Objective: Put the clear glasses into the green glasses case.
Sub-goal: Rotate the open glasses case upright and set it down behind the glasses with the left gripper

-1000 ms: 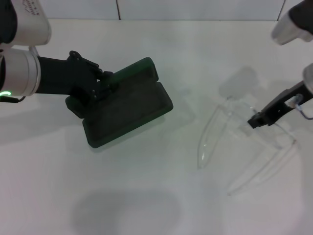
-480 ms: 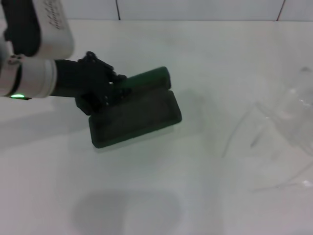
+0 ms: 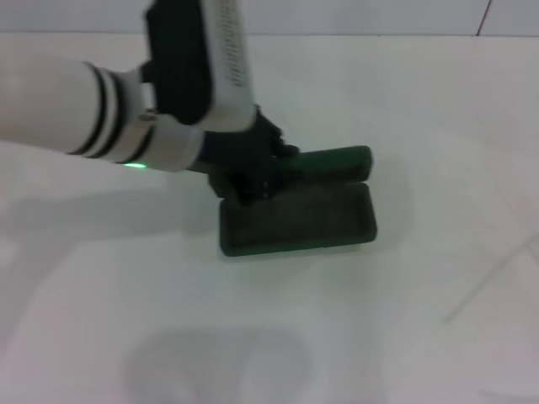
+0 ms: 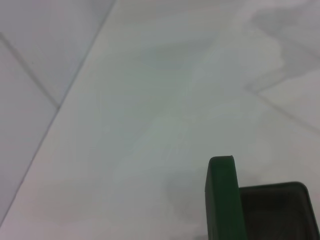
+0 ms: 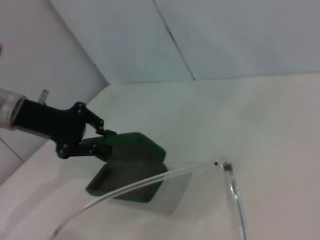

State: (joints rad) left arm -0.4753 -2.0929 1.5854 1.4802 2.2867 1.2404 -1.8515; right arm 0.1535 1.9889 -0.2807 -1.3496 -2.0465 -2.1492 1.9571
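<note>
**Glasses off to the right, case held open by the left gripper**

Glasses (image 5: 150, 182): one clear pair is counted. In the right wrist view they sit closest to the camera, with one thin temple arcing across in front of the case and a second clear piece running down from its hinge. In the head view only a faint clear line of them is made out, low at the right edge and well apart from the case. Whether they are lifted or resting on the table (image 3: 101, 320) cannot be told. The right gripper is not seen in any view, so its state cannot be given.

Farther in, one green case (image 3: 295, 220) is counted, near the middle of the white table. It is open. The dark-lined base is held up off the surface, and the lid (image 3: 333, 160) is raised along the far long side. In the left wrist view the lid's green edge is seen standing upright beside the dark interior. Nothing is seen inside the case.

Just behind the case's left end, one gripper is counted: the left gripper (image 3: 253, 172). Its black fingers are closed on the case at the lid's left end, which is shown most plainly in the right wrist view. The white forearm runs away to the left.

Farthest off, a pale wall (image 3: 337, 13) is met at the table's far edge.
</note>
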